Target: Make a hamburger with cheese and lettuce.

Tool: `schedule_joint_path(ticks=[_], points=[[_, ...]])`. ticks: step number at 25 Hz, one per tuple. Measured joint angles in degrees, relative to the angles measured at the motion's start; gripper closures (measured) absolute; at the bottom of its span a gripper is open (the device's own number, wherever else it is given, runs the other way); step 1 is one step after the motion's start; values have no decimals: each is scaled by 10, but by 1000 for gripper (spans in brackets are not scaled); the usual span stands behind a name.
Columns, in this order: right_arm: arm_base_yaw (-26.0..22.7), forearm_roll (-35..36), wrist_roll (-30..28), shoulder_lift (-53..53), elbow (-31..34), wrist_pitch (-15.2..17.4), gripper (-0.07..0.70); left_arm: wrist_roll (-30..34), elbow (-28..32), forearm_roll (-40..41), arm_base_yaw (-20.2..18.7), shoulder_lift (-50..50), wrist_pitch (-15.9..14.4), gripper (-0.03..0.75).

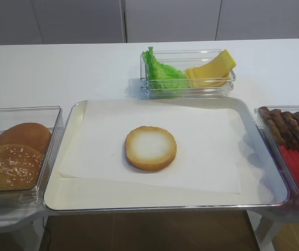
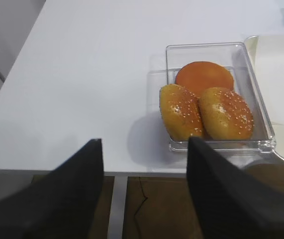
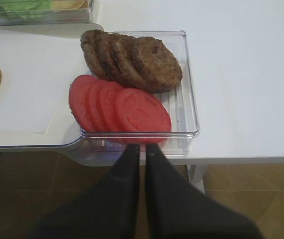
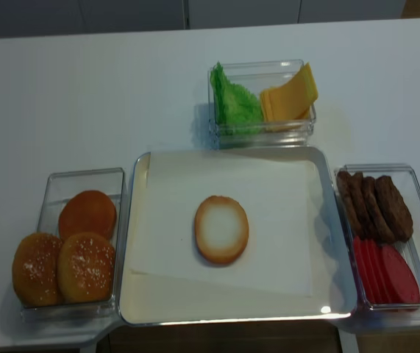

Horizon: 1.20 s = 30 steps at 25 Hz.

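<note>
On tray [image 1: 70, 193] paper sits the bun half [image 1: 151, 148] cut face up, lettuce [image 1: 162, 73] and cheese [image 1: 210, 69] share the bin behind, left gripper [image 2: 144, 149] wide open and empty, right gripper [image 3: 142, 147] closed, empty.

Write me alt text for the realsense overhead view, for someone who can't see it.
A bun half, cut face up, lies alone on white paper on a metal tray. Behind the tray a clear box holds lettuce and cheese; a box to the left holds buns, one to the right patties and tomato slices. No arms show.
</note>
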State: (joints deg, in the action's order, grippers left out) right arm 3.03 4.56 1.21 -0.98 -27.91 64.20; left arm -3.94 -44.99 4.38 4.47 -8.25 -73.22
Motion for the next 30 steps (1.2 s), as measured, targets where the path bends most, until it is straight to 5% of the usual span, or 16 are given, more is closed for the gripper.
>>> schedule_joint_path(ticks=[30], points=[[0, 0, 0, 0, 0, 0, 605, 5, 106, -29, -23, 66, 0, 319]])
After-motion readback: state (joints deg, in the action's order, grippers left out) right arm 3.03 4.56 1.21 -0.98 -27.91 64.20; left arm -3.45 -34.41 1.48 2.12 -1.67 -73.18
